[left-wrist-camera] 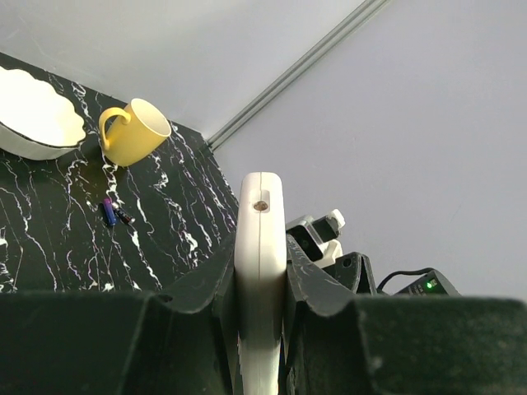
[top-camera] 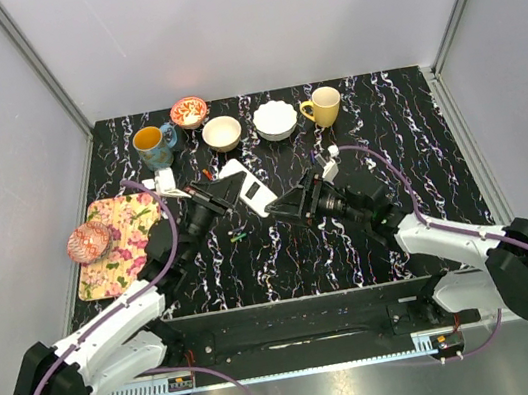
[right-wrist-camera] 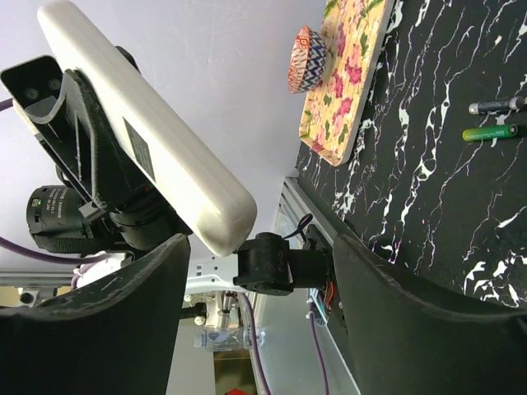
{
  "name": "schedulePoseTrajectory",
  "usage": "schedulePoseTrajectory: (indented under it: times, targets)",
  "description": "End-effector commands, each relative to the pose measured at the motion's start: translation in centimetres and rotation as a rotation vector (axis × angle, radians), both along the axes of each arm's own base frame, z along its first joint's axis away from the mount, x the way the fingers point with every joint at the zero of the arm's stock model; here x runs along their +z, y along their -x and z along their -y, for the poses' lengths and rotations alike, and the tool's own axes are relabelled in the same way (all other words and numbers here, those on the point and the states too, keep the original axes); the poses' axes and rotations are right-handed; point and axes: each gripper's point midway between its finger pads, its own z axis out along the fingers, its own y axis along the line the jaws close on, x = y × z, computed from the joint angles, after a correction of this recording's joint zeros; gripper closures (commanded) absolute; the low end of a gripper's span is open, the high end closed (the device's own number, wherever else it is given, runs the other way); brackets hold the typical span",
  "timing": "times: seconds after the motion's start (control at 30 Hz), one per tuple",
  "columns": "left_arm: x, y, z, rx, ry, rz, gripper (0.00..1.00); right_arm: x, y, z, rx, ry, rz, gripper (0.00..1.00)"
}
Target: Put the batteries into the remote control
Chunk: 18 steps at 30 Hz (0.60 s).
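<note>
**Remote control (top-camera: 255,191) held up over mid-table, white back showing.**
The left gripper (top-camera: 233,191) reaches in from the near left, clamped on the remote's front and back faces. The right gripper (top-camera: 292,201) faces it from the right, jaws apart. The back's dark label (right-wrist-camera: 136,151) is unreadable.

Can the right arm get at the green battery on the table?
Probably yes: the right gripper is open and empty, and the green battery lies on bare table nearby, though the remote control hangs close.
</note>
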Motion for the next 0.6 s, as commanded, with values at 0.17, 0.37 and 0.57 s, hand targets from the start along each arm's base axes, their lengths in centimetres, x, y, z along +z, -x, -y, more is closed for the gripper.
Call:
schedulePoseTrajectory:
  times: [0.17,0.37,0.57]
  targets:
    - [3.4,-0.1,-0.1,0.038,0.031,0.110,1.00,2.3,-0.3,-0.4,0.001,-0.054,0.001,0.26]
    - [3.3,0.2,0.2,0.046,-0.006,0.126,1.00,3.0,-0.8,-0.9,-0.002,-0.094,-0.018,0.33]
    - [3.4,0.3,0.2,0.046,-0.016,0.134,1.00,3.1,-1.3,-1.1,-0.013,-0.088,-0.019,0.39]
